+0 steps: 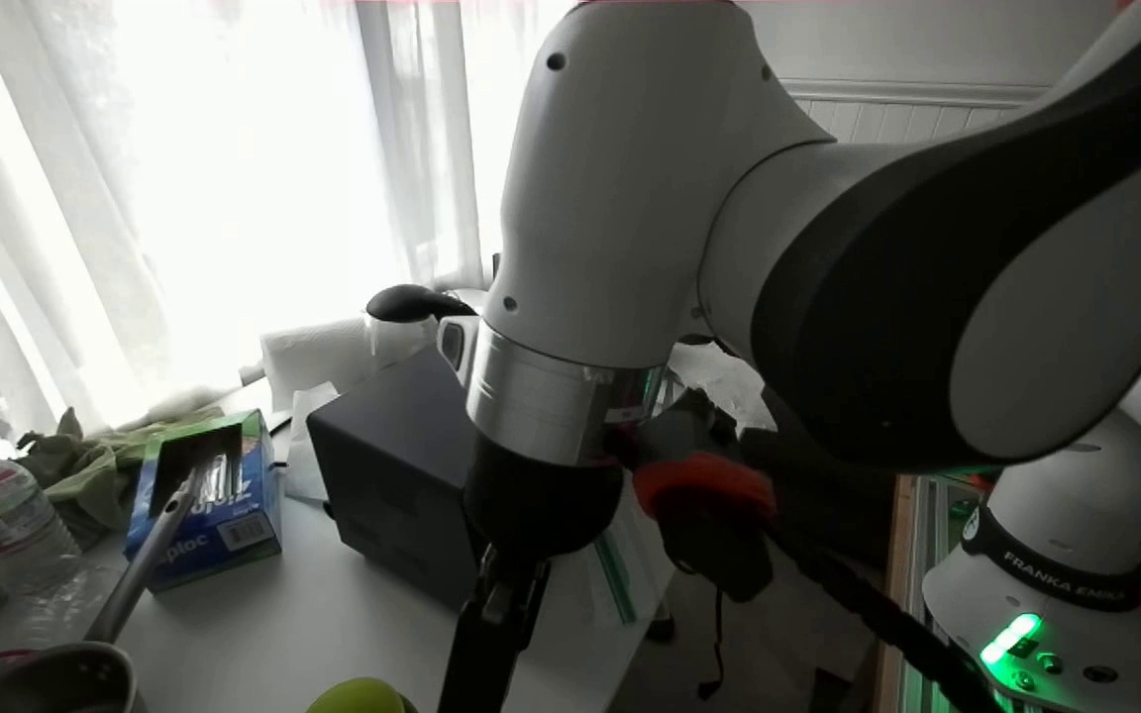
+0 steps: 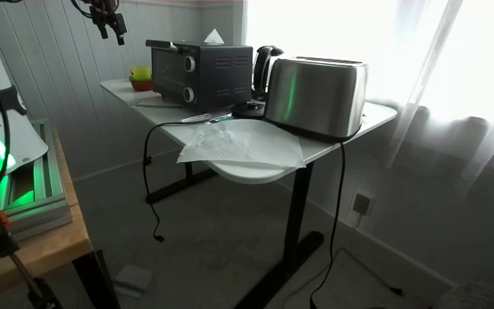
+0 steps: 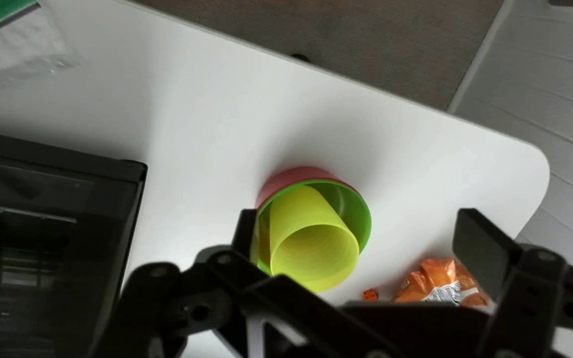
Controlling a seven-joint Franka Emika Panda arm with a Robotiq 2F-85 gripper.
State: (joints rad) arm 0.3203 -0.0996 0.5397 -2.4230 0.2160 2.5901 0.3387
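Where smooth round bowls (image 3: 353, 209) nest, cylindrical cup (image 3: 313, 238) tilted inside, fingers (image 3: 480, 246) apart

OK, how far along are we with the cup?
Done, as far as I can tell: perhaps only positioning; the gripper hangs open above the table. In hand: nothing; the jaws are empty. Left: seemingly all handling of the cup, which sits in the green bowl, apart from the gripper.
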